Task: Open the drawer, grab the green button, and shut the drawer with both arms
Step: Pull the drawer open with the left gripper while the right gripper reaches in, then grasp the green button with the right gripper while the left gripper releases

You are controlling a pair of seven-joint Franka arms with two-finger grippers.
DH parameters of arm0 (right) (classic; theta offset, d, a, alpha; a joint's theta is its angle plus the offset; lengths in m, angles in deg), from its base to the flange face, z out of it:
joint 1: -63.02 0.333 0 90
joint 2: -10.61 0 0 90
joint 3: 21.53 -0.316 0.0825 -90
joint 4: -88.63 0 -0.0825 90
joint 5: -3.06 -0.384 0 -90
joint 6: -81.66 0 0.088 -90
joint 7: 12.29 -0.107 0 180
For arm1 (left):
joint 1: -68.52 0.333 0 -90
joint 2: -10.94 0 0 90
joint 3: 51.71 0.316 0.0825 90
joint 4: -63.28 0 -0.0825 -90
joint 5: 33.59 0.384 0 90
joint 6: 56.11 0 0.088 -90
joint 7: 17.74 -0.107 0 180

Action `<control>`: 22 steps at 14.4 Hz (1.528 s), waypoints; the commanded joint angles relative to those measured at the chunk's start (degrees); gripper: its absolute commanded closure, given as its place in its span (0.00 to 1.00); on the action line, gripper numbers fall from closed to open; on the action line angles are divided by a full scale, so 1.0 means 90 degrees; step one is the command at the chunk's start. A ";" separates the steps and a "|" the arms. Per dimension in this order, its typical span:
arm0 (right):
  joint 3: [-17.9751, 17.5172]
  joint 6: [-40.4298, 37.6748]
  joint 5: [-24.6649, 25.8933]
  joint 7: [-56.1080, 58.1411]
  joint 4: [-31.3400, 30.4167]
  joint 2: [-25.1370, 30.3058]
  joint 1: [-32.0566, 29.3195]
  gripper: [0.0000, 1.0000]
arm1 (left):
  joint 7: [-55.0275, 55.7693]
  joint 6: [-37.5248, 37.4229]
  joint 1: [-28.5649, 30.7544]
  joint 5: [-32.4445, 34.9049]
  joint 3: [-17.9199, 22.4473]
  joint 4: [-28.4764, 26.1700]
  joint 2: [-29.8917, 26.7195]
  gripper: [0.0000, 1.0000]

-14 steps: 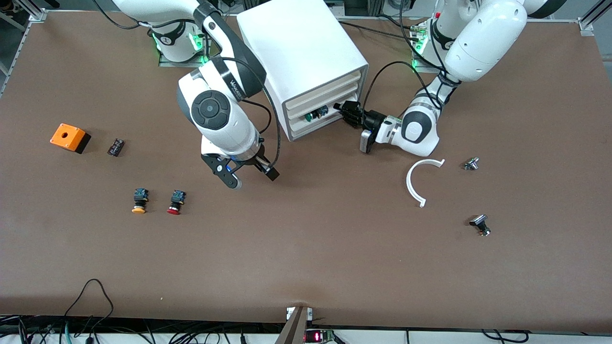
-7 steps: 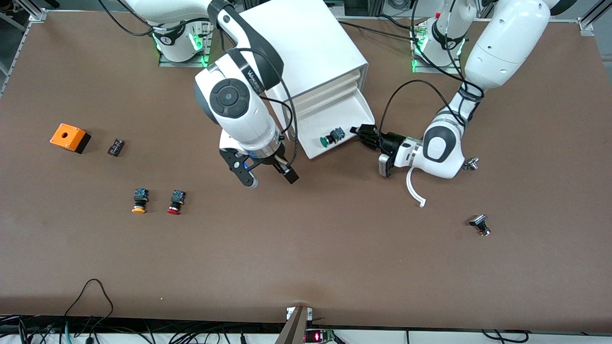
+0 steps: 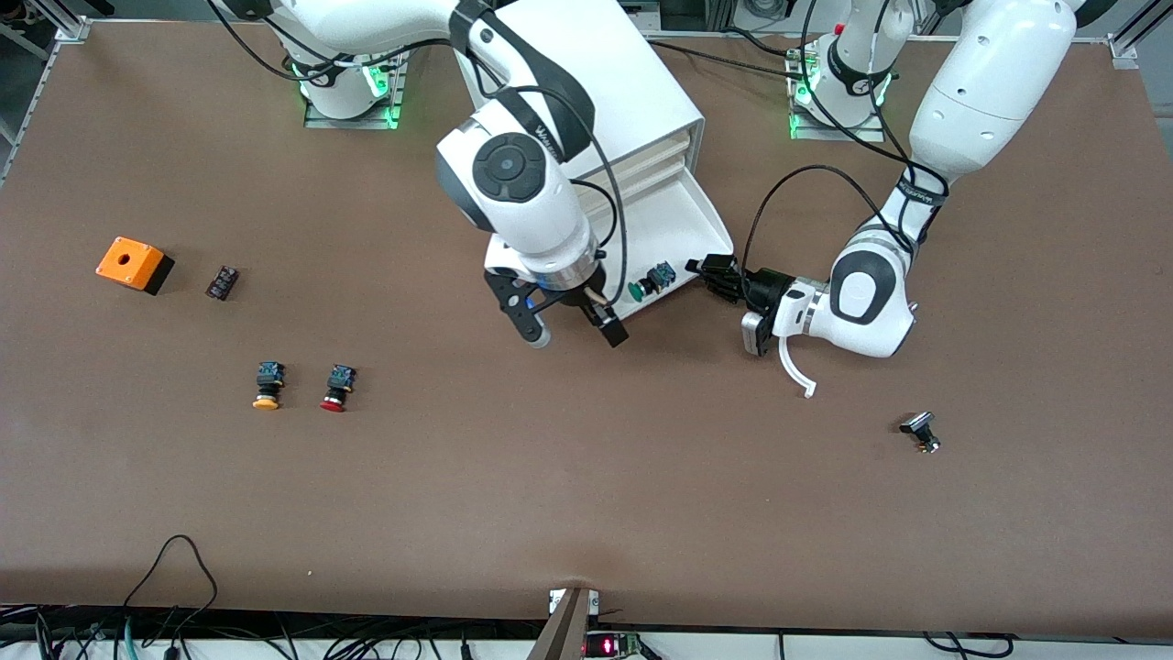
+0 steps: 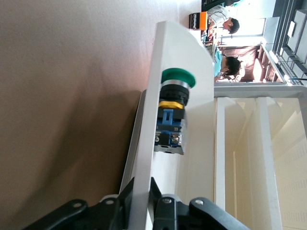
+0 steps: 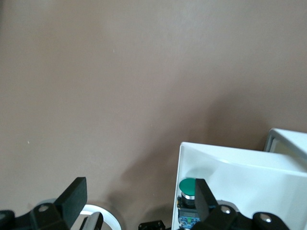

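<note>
We see the wide shallow white tray drawer pulled well out of the big white box cabinet, and the small push button with a round green mushroom cap and black body lies on its side inside it, close against the front wall. The black two-finger left gripper pinches that front wall at its corner toward the left arm's end of the table, one finger on each face of the thin white panel (its wrist view shows the panel edge-on between them). The black two-finger right gripper hangs spread wide with nothing in it over the drawer's other front corner, at about eight o'clock from the green button in the front view. The only readable writing is a grey brand word on the right arm's dark joint band, starting "WAN". On the brown table a yellow-capped button and a red-capped button lie side by side toward the right arm's end, with an orange box with a round hole farther from the front camera, at roughly ten o'clock from them.
</note>
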 commanded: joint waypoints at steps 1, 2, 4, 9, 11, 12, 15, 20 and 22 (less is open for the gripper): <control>0.0051 0.0146 -0.0009 -0.0158 0.0277 -0.0385 0.0351 0.01 | 0.0223 -0.0034 0.0169 0.0291 0.0043 0.0170 -0.0091 0.00; 0.0060 0.0175 0.0000 -0.0139 0.0277 -0.0464 0.0439 0.01 | 0.0233 -0.0073 0.0188 0.0291 0.0043 0.0180 -0.0140 0.00; 0.0060 0.0379 0.0001 -0.0158 0.0267 -0.0630 0.0624 0.01 | 0.0514 -0.0190 0.0315 0.0291 0.0053 0.0228 -0.0276 0.00; 0.0090 0.0566 0.0127 -0.0304 0.0228 -0.0943 0.0986 0.01 | 0.2933 -0.1350 0.0452 0.1597 0.0073 0.1397 -0.0599 0.00; 0.0090 0.0566 0.0264 -0.0440 0.0199 -0.1060 0.1045 0.01 | 0.3832 -0.1916 0.0452 0.2173 0.0083 0.2062 -0.0609 0.00; 0.0090 0.0566 0.0293 -0.0460 0.0160 -0.1109 0.1094 0.01 | 0.4291 -0.2209 0.0462 0.2485 0.0073 0.2422 -0.0609 0.00; 0.0090 0.0692 0.0303 -0.0490 0.0014 -0.1138 0.1162 0.02 | 0.5503 -0.2884 0.0423 0.3277 0.0053 0.3351 -0.0609 0.00; 0.0090 0.0830 0.0313 -0.0422 -0.0153 -0.1129 0.1211 0.40 | 0.6851 -0.3363 0.0335 0.4333 -0.0044 0.4192 -0.0668 0.00; 0.0090 0.0820 0.0303 -0.0402 -0.0143 -0.1109 0.1202 0.75 | 0.7097 -0.3393 0.0248 0.4761 -0.0044 0.4417 -0.0736 0.00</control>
